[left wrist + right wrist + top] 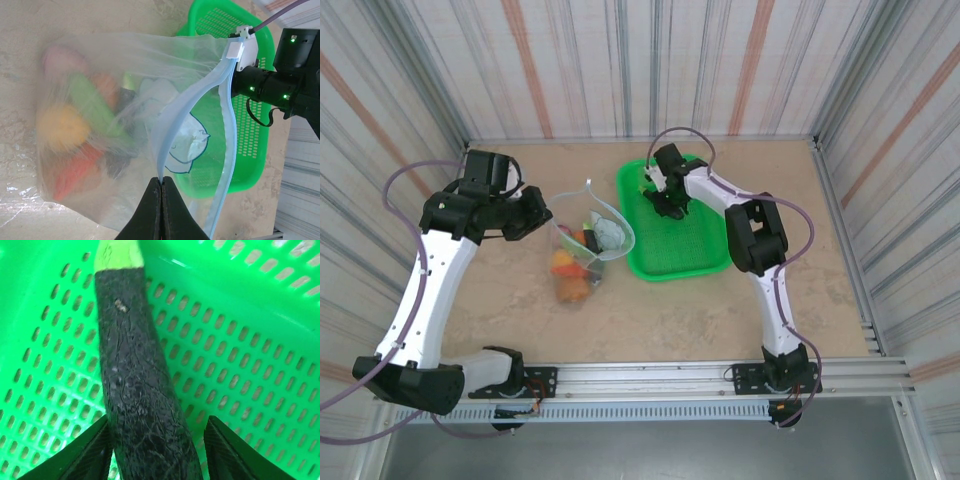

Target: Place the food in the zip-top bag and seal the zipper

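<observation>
Left gripper (161, 181) pressed together; zipper (172, 125) strip at bag's mouth being pinched between its tips. Bag (95, 165) being held open on table (660, 320), just beside green basket (695, 262). Food (62, 127) being seen blurred through plastic: yellow, orange and green pieces. Right gripper (157, 440) being held low inside basket, jaws spread, dark eggplant (132, 370) being straddled; one finger touching it, other apart.

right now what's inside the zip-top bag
Through the clear zip-top bag: a yellow-orange fruit, a green piece, an orange-red piece and a dark piece. Anything beneath them is covered.
</observation>
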Motion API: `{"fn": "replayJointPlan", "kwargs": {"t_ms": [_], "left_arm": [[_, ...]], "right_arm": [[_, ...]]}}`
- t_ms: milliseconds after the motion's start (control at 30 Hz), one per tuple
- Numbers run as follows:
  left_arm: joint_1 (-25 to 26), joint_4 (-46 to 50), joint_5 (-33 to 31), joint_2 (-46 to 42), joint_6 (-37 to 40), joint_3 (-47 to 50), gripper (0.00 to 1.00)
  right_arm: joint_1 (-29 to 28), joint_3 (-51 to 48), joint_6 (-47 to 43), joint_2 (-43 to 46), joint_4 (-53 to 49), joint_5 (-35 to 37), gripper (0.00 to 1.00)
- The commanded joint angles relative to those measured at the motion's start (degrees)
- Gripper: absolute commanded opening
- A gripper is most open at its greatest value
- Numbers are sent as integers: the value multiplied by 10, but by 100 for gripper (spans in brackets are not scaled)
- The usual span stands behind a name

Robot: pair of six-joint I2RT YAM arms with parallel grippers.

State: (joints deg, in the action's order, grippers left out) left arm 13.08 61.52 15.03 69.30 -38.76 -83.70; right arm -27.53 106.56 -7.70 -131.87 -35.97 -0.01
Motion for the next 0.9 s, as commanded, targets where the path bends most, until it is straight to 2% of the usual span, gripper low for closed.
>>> {"fn": "replayJointPlan", "kwargs": {"t_ms": [0, 133, 267, 433, 700, 867], "left_arm": [[-4, -2, 5, -12, 8, 2, 0], [-4, -2, 7, -13, 6, -1, 0], [-4, -1, 8, -14, 5, -5, 0], [-5, 2, 9, -14, 1, -11, 0], [-4, -3, 7, -16, -7, -10, 0], [-4, -5, 7, -17, -11, -8, 0]], "right_arm": [[-8, -39, -30, 57, 30, 20, 47], [-12, -67, -46, 100, 58, 6, 38], [-13, -80, -41, 144, 58, -6, 37], [-7, -133, 0, 242, 76, -44, 36], [-25, -257, 174, 422, 204, -231, 33], [-84, -309, 264, 464, 335, -249, 33]]}}
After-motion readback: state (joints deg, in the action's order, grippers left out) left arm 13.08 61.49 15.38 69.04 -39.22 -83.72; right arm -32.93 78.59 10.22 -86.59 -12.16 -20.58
